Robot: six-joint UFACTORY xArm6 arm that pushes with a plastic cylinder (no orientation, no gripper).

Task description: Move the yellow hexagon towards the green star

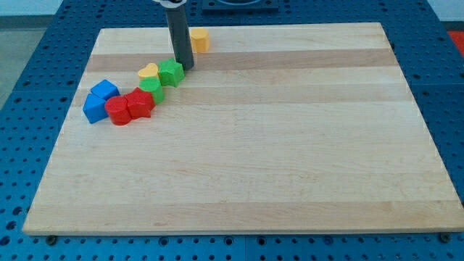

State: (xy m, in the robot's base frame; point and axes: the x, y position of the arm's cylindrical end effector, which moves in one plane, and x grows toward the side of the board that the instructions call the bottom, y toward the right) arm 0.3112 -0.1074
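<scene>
A large pale wooden board, the surface (275, 145), fills most of the view and lies on a blue perforated bench (29, 43) that shows around its edges. A straight dark rod (177, 32) descends from the view's top, and my tip (184, 69) rests on the surface in the upper left part of the board; this end effector is a plain rod with no jaws, so it neither opens nor holds anything. All the small blocks sit near it in the upper left. Two blue blocks (98, 101), whose shapes are hard to make out, lie furthest to the view's left, with two red blocks (130, 107) touching them on the right. A green block (151, 85) sits just above the red ones, and the green star (171, 72) lies just left of my tip, touching or nearly touching it. A yellow heart (148, 70) rests against the star's left side. The yellow hexagon (199, 39) stands apart, above and right of my tip, near the top edge.
</scene>
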